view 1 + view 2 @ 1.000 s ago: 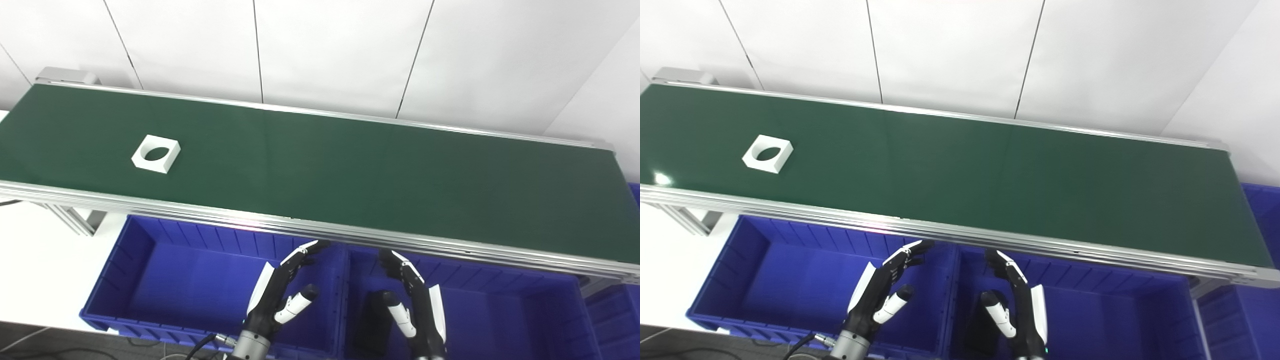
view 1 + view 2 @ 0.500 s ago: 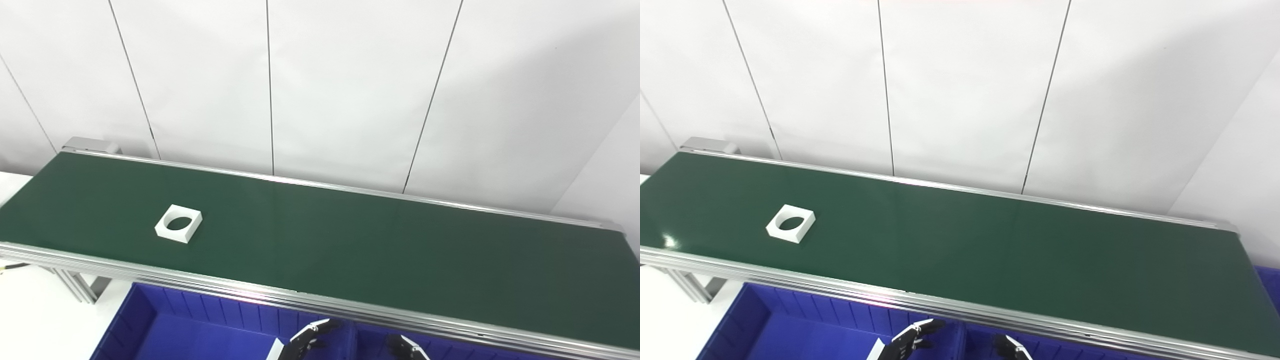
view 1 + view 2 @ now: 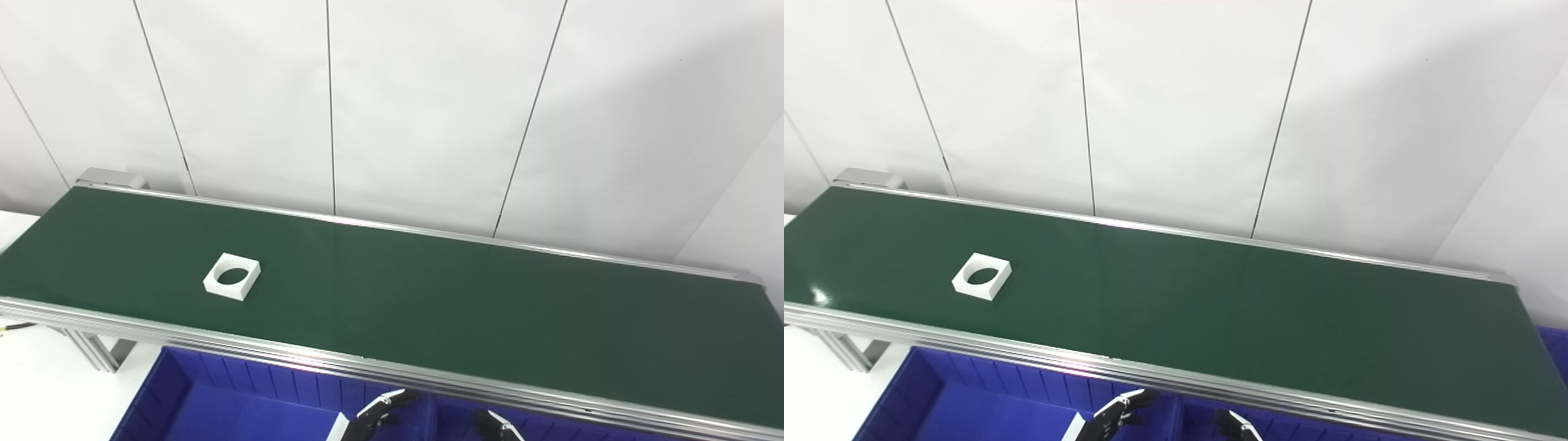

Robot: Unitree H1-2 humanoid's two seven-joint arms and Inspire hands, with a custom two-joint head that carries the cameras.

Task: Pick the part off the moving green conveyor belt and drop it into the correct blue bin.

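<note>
White wall panels run behind the green conveyor belt [image 3: 429, 294] in the left eye view, and the white square part [image 3: 232, 285] with a round hole lies flat toward the belt's left end, nearer the front rail, with loads of bare belt to its right. Right eye view: just the tips of the left hand [image 3: 1118, 416] and right hand [image 3: 1234, 425] peek up at the bottom edge over the blue bin [image 3: 968, 404], well apart from the part, and I can't tell whether the fingers are clenched or released.

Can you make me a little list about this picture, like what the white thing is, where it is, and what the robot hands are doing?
part: white square block with a round hole
where: lying flat on the green conveyor belt, toward its left end
left hand: low over a blue bin, only fingertips show, holding nothing
right hand: also at the bottom edge, holding nothing
touching the part: nobody
</note>
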